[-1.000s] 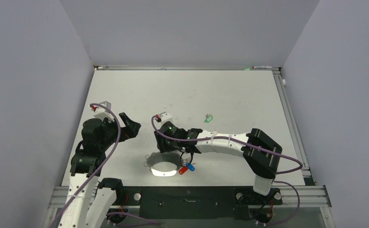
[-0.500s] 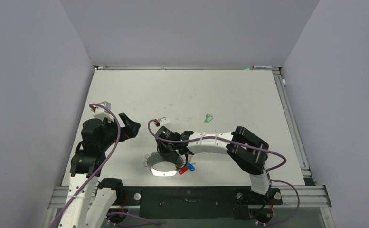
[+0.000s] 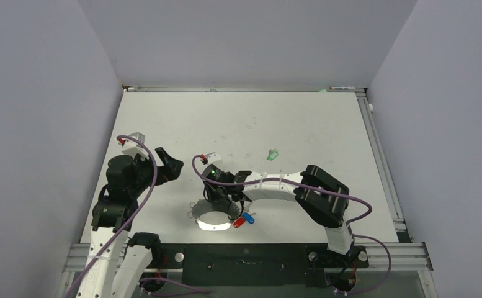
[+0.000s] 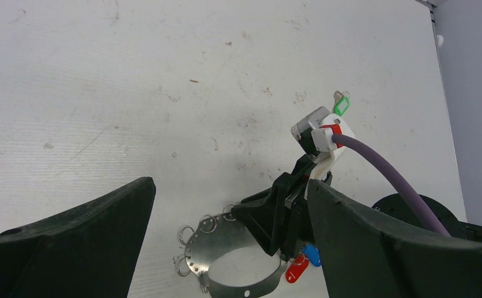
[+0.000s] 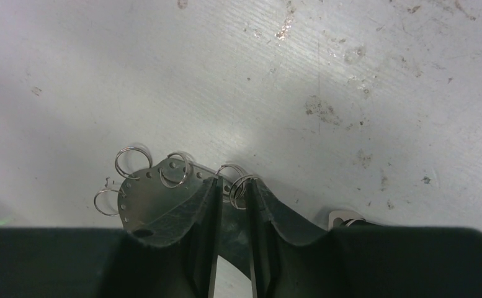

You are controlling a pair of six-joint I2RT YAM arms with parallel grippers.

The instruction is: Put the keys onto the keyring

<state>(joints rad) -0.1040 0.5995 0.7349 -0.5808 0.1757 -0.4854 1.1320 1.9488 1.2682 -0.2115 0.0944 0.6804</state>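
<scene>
**Right pincer.** The right pincer (image 5: pixel 235 186) points down at the bench (image 5: pixel 350 74). Its jaws stand only a narrow gap apart, astride the far edge of the keyring (image 5: pixel 145 192). One small wire ring of the keyring lies in that gap, between the fingertips (image 5: pixel 204 205). It cannot be told whether the pads press on the metal.

**Position of the keyring.** The keyring lies flat on the bench directly under the right pincer. Most of its loop extends to the near side of the jaws. From the left wrist view, the keyring (image 4: pixel 216 236) lies ahead of and below the left pincer (image 4: pixel 229 186).

**Left pincer.** Its jaws are spread wide and hold nothing. It is well apart from the keyring.

**Appearance of the keyring.** It is a silver-grey flat metal band bent into an oval loop. A row of small holes runs along the band, and several small round wire rings hang from its outer edge.

**Keys.**
- The red key (image 4: pixel 296 271) and the blue key (image 4: pixel 312 254) lie together just beside the right pincer, at the band's end. It cannot be told whether they are attached to the band.
- The green key (image 3: pixel 273 154) lies alone on the bench, beyond the right pincer and well apart from it.
</scene>
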